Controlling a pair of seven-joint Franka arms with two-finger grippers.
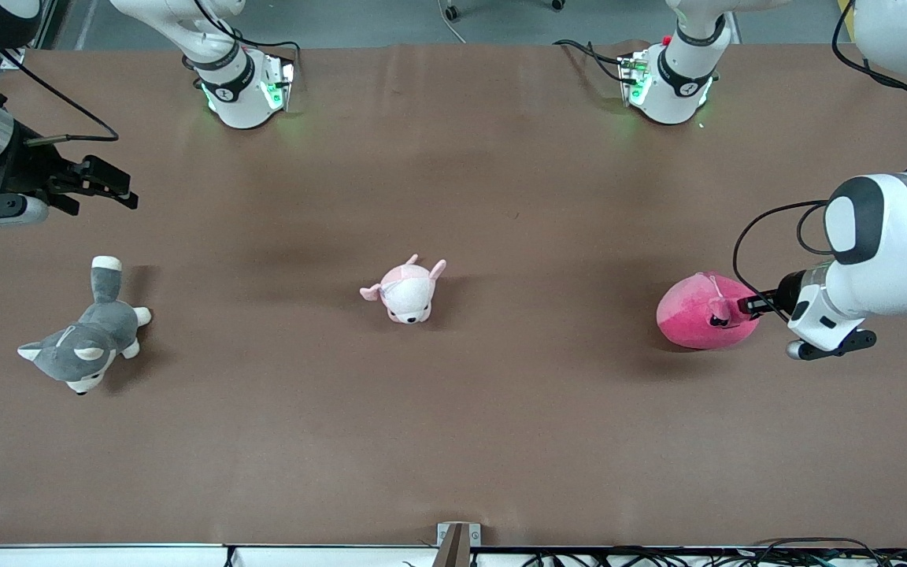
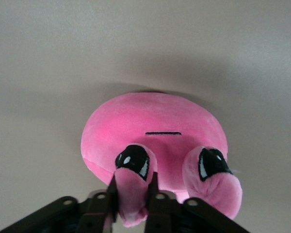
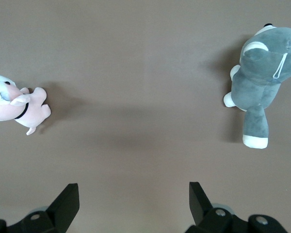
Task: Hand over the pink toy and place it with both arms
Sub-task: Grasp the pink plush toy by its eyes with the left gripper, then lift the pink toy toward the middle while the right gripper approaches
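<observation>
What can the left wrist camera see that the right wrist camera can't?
Only the left wrist view shows the pink toy with the left gripper pinching one of its stubby ears. Only the right wrist view shows the grey husky plush, the pale pink-and-white plush and the right gripper, its fingers wide apart with nothing between them. Both show the brown table.
</observation>
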